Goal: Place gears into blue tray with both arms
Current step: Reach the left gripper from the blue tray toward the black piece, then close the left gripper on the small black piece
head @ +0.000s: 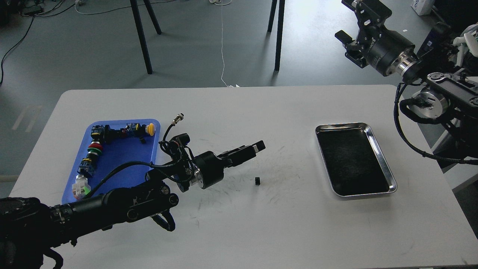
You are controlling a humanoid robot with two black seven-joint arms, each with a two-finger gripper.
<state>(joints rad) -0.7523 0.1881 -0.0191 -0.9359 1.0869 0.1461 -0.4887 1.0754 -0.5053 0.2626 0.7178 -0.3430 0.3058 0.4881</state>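
Small black block (pixel 257 181) on table (pixel 239 224) w/ no legible markings, near left gripper (pixel 257 146).

A white desk (pixel 239 224) with rounded corners fills the lower part of the view, its top marked with dark scuffs near the middle. Beyond its far edge lies a grey-green floor (pixel 74 56) with a bright patch of light near the top centre. Black slanted legs (pixel 142 37) stand on the floor, a thin white cord (pixel 222 45) runs between them, and dark cables (pixel 22 22) trail at the far left.
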